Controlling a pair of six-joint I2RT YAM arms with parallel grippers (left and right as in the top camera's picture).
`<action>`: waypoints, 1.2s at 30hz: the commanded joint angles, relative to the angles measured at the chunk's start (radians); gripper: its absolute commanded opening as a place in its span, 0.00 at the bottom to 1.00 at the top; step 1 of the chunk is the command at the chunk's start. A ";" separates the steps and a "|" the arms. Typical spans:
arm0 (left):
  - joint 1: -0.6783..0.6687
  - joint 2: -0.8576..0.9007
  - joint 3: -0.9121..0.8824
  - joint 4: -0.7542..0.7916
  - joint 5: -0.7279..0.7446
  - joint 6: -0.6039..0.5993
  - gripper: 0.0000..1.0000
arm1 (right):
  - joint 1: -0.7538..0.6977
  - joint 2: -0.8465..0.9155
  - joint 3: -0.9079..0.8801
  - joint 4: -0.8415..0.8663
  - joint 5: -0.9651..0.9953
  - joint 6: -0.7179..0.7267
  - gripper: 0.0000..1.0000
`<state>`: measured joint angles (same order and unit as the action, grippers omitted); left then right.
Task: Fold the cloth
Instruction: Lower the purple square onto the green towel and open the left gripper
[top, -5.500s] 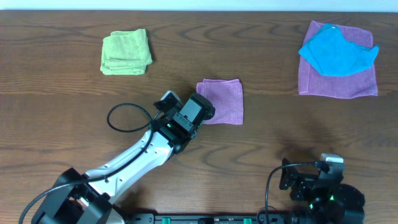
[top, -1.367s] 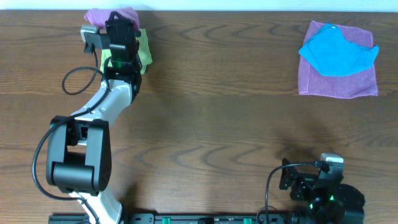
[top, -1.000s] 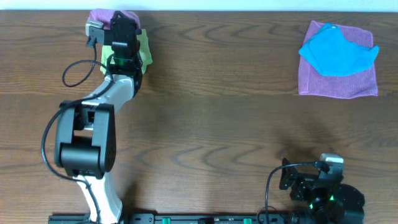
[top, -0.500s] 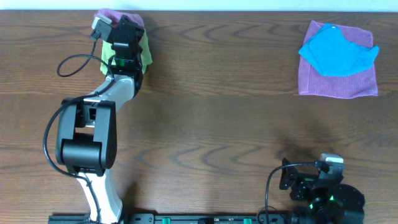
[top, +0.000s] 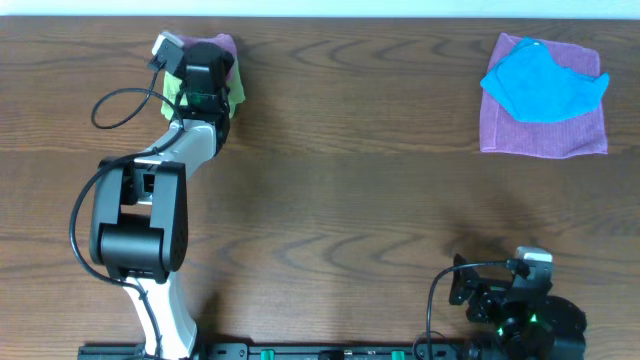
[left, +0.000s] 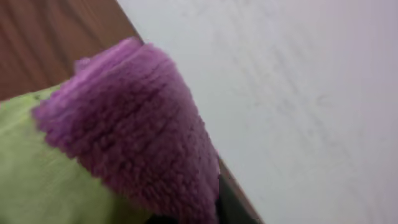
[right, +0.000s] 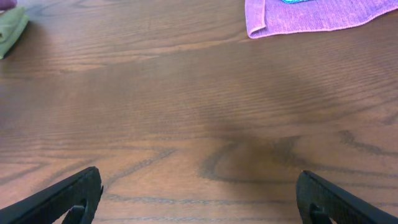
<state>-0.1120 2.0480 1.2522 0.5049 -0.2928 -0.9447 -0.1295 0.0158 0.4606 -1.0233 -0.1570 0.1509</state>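
On the dark wooden worktop (top: 350, 200) the left tool (top: 208, 56) pinches the folded mauve cloth (left: 130, 124) at its tip, hanging just above the green cloth (left: 31, 186) directly beneath it, while the right tool (right: 199, 193), fingers spread, sits well apart, so the left arm is nearer.

Dark wood-grain table (top: 340, 200), pale wall (top: 320, 8) along its far edge

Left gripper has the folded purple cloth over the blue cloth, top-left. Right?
No. The left gripper has the folded purple cloth over the lime-green cloth, not a blue one, top-left. The left wrist view shows green beneath the purple.
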 joint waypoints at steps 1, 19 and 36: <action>0.009 0.009 0.021 -0.005 -0.032 0.026 0.43 | 0.006 -0.008 -0.001 0.002 0.003 0.010 0.99; 0.009 0.001 0.021 -0.025 0.079 -0.296 0.95 | 0.006 -0.008 -0.001 0.002 0.003 0.010 0.99; 0.000 -0.002 0.021 -0.395 0.268 -0.572 0.95 | 0.006 -0.008 -0.001 0.002 0.003 0.010 0.99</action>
<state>-0.1120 2.0480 1.2633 0.1017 -0.0628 -1.4971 -0.1295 0.0154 0.4606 -1.0229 -0.1570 0.1509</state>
